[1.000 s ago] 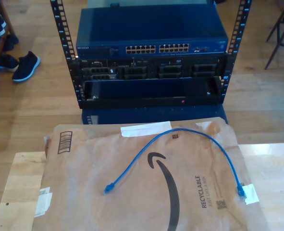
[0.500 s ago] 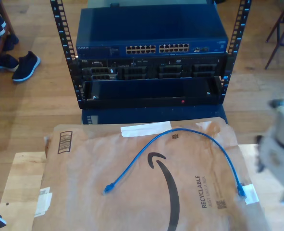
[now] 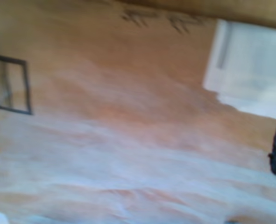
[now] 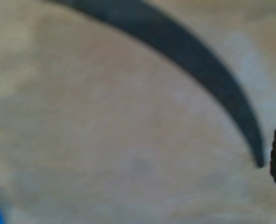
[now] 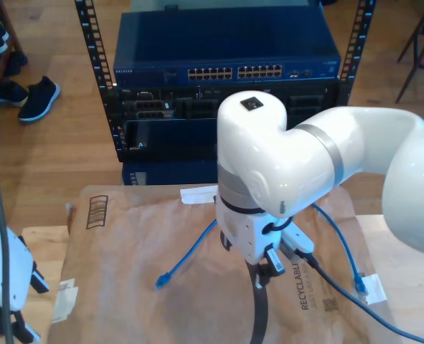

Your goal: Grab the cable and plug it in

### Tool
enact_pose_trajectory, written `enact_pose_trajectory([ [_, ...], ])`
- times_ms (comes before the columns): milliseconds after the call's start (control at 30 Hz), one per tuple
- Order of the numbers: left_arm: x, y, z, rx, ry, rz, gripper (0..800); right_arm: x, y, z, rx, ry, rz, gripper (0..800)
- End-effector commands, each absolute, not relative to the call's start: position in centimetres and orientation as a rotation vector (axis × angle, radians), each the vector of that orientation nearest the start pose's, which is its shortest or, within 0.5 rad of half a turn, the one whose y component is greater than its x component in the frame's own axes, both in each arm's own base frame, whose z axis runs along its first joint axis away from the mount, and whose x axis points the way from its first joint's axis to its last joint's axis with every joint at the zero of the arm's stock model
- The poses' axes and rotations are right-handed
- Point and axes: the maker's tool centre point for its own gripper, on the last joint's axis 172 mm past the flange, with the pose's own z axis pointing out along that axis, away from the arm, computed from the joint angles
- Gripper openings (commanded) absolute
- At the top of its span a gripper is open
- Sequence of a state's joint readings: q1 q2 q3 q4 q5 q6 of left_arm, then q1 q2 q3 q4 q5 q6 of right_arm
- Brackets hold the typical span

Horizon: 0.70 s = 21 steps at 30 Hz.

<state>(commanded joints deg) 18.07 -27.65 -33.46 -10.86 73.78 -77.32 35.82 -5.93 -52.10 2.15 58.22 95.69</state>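
Evenly and softly lit in the exterior view, fairly sharp, with pale glare on the wood floor (image 5: 46, 154) and faint shadow under the white arm (image 5: 305, 165). Heavily blurred in both wrist views: brown paper (image 3: 128, 140) smeared, black printed curve (image 4: 194, 60) soft-edged, white label (image 3: 250, 74) washed out.

Our glossy white plastic arm (image 5: 290, 165) hangs over matt, creased brown paper packaging (image 5: 125, 287). At its twelve o'clock stands a dark blue metal switch (image 5: 226, 50); smooth blue plastic sheathes the cable (image 5: 186, 258). Pale wood table (image 5: 32, 272) underneath.
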Motion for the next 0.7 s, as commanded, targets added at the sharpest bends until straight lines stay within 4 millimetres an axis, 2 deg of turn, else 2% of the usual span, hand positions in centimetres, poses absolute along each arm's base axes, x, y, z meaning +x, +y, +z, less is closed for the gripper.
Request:
enact_pose_trajectory([
  [100, 27.8, 3.0, 16.1, 1.985, 2.366, -0.448, 800, 35.7, 27.5, 15.7, -2.7, 1.562, 0.038, 791],
  [200, 29.0, 1.7, 15.8, 2.022, 2.335, -0.403, 800, 36.0, 28.9, 13.3, -2.738, 1.553, 0.056, 791],
  [300, 30.0, 1.3, 15.7, 2.044, 2.312, -0.378, 800, 36.2, 30.6, 11.6, -2.755, 1.544, 0.074, 789],
  [433, 29.9, -0.2, 16.1, 2.07, 2.303, -0.388, 800, 36.8, 32.5, 9.8, -2.771, 1.517, 0.077, 767],
  [567, 29.7, -1.1, 15.9, 2.075, 2.313, -0.401, 800, 37.9, 34.2, 9.1, -2.777, 1.492, 0.072, 764],
  [700, 29.7, -1.5, 15.7, 2.094, 2.301, -0.405, 800, 38.7, 34.5, 8.4, -2.778, 1.499, 0.075, 753],
])
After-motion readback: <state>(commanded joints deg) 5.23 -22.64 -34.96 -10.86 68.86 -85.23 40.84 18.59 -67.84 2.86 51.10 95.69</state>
